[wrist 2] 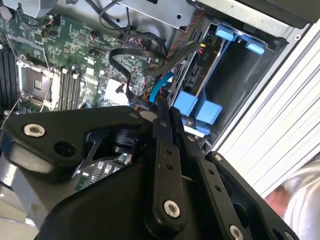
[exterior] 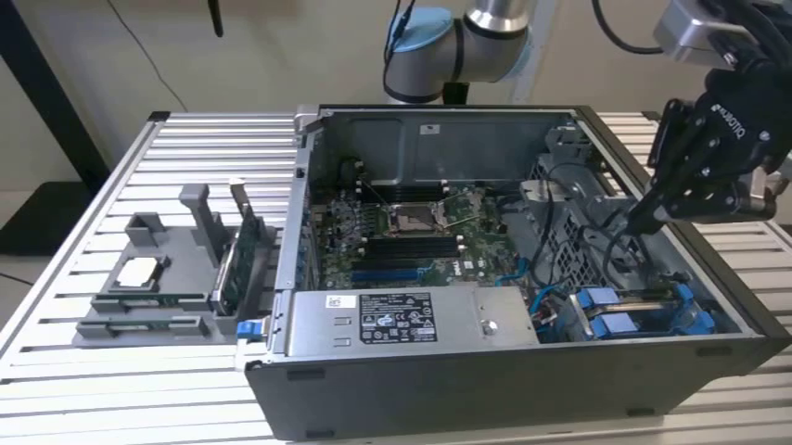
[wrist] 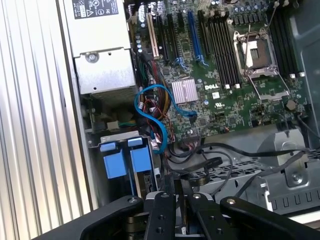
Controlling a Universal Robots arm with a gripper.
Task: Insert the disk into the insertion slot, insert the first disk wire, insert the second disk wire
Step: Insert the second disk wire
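Observation:
The disk (exterior: 633,311), in its blue carrier, sits inside the insertion slot (exterior: 728,313) at the front corner of the open case, on the exterior view's right. Its blue tabs (wrist: 125,161) show in both wrist views, and the disk's dark side (wrist 2: 209,67) runs between them. My gripper (exterior: 635,225) hangs just above the drive cage, fingers pressed together. A flat black disk wire (wrist 2: 120,67) loops from the board to the fingertips (wrist 2: 163,116), and the gripper (wrist: 180,186) looks shut on its end. Another black wire with a connector (wrist: 210,162) lies on the metal bracket close by.
The grey power-supply box (exterior: 396,320) fills the case's front. The green motherboard (exterior: 409,232) lies behind it. A blue cable (wrist: 150,107) and red-black wires curl beside the cage. A grey fixture with parts (exterior: 161,278) stands on the slatted table (exterior: 111,380) at the exterior view's left.

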